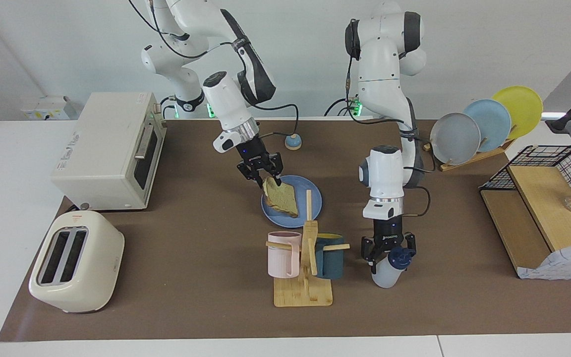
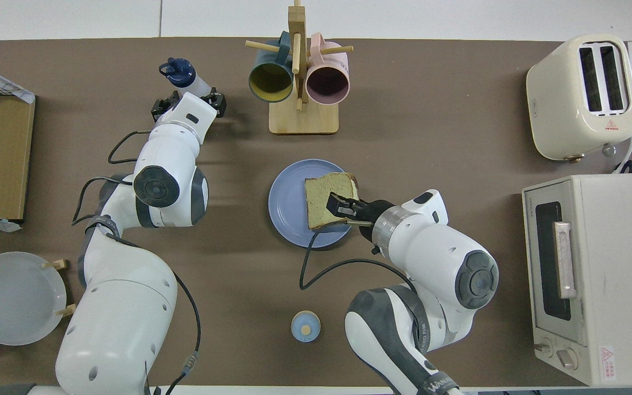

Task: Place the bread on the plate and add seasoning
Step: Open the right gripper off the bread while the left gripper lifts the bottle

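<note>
Square pale-crumbed, brown-crusted toast slice [image 1: 280,199] lay on round flat blue plastic plate [image 1: 315,197], right gripper [image 1: 263,177] parted just above its corner, left gripper [image 1: 387,252] straddling translucent navy-capped seasoning bottle [image 1: 388,269], grip indeterminate.

Two high opposed views, shared table [image 1: 196,258]

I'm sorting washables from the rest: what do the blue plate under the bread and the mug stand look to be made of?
The plate looks like matte plastic: even medium blue, no gloss or pattern, though glazed ceramic can't be excluded. The mug stand looks like pale unfinished wood, perhaps bamboo: light tan base, post and pegs.
</note>
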Controlling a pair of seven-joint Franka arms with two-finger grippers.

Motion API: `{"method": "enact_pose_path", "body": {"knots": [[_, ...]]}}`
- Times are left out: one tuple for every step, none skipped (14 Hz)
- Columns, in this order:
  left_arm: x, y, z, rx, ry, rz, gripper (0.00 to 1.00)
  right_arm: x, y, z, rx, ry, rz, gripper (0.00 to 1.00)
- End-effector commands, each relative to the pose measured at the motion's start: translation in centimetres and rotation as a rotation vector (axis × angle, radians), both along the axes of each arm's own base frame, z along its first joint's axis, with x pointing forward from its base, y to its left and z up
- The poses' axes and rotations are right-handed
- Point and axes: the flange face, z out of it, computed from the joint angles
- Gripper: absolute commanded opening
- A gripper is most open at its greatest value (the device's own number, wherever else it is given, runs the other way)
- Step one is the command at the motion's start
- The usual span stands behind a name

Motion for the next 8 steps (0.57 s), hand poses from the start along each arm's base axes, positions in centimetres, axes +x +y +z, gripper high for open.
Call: {"method": "enact_pose_path", "body": {"knots": [[1.4,0.2,0.2,0.017,-0.02,-0.024,0.0,0.9,0.3,1.7,0.025,-0.001,0.016,1.0],[1.3,-0.2,0.1,0.014,-0.02,-0.034,0.0,1.6,0.5,2.4,0.031,0.016,0.026,1.0],[1.5,0.5,0.0,0.015,-0.021,-0.025,0.0,2.5,0.4,3.4,0.041,0.055,0.044,1.0],[1.5,0.2,0.3,0.004,-0.025,-0.026,0.0,3.4,0.1,4.5,0.043,0.083,0.06,1.0],[1.7,0.4,1.0,0.0,-0.033,-0.026,0.0,4.1,-0.6,5.3,0.046,0.118,0.071,1.0],[1.7,0.5,1.6,0.002,-0.033,-0.029,0.0,4.8,-1.4,6.2,0.046,0.152,0.084,1.0],[1.4,0.1,2.9,-0.001,-0.041,-0.046,0.0,5.3,-1.7,7.2,0.03,0.18,0.111,1.0],[1.0,-0.5,3.1,0.043,-0.04,-0.096,0.0,5.6,-1.9,7.9,0.001,0.199,0.141,1.0]]}}
